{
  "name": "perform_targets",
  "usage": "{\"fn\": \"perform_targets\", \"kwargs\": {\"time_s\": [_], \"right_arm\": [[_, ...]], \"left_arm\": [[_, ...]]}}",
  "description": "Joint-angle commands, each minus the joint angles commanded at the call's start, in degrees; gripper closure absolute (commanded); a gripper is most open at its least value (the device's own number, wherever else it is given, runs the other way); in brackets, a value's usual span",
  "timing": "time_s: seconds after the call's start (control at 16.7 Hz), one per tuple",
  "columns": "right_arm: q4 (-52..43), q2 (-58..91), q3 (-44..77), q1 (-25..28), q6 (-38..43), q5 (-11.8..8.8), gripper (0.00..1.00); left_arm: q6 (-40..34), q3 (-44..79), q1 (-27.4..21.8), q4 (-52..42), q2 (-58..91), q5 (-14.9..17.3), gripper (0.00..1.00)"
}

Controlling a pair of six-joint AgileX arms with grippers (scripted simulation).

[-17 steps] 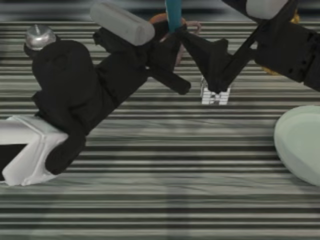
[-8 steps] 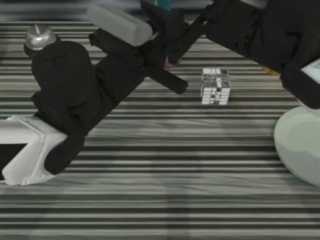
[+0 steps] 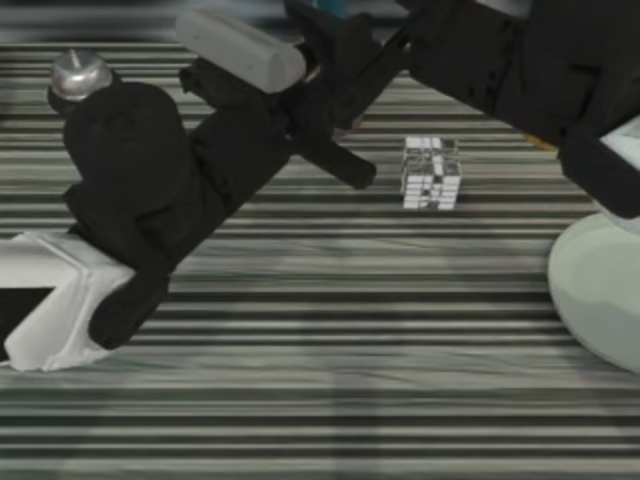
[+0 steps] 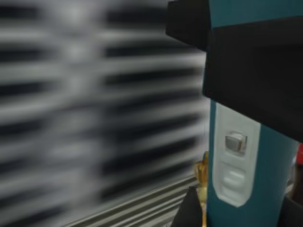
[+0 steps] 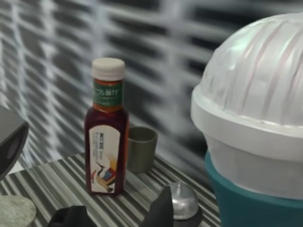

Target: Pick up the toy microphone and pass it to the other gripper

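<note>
The toy microphone [image 4: 246, 189] has a teal handle with a white switch strip. My left gripper [image 4: 241, 213] is shut on the handle, held up over the table's far middle [image 3: 330, 105]. In the top view only a teal sliver of the microphone [image 3: 326, 5] shows past the arms. The other gripper, my right gripper [image 3: 345, 60], is right against it. A black part of it crosses the handle above the switch. In the right wrist view the round white head [image 5: 255, 104] looms beside my right gripper [image 5: 118, 213], which is open with nothing between its fingers.
A black-and-white cube [image 3: 431, 172] sits right of the grippers. A silver bell [image 3: 80, 72] stands at the far left and a pale green plate [image 3: 600, 290] at the right edge. A sauce bottle [image 5: 106, 127] and a green cup [image 5: 141, 149] stand farther off.
My right arm swung left and in toward the microphone, uncovering the cube and hiding most of the teal handle. In the last half second it barely shifted. My left arm stayed put.
</note>
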Motion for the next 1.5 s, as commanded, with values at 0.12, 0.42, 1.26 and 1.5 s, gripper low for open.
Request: {"fn": "perform_targets", "kwargs": {"time_s": [0.12,0.42,1.26,1.5], "right_arm": [[0.0,0.0,0.0,0.0,0.0,0.0,0.6],[0.0,0.0,0.0,0.0,0.0,0.0,0.98],[0.0,0.0,0.0,0.0,0.0,0.0,1.0],[0.0,0.0,0.0,0.0,0.0,0.0,1.0]], "left_arm": [[0.0,0.0,0.0,0.0,0.0,0.0,1.0],[0.0,0.0,0.0,0.0,0.0,0.0,1.0],[0.0,0.0,0.0,0.0,0.0,0.0,0.62],[0.0,0.0,0.0,0.0,0.0,0.0,0.32]]}}
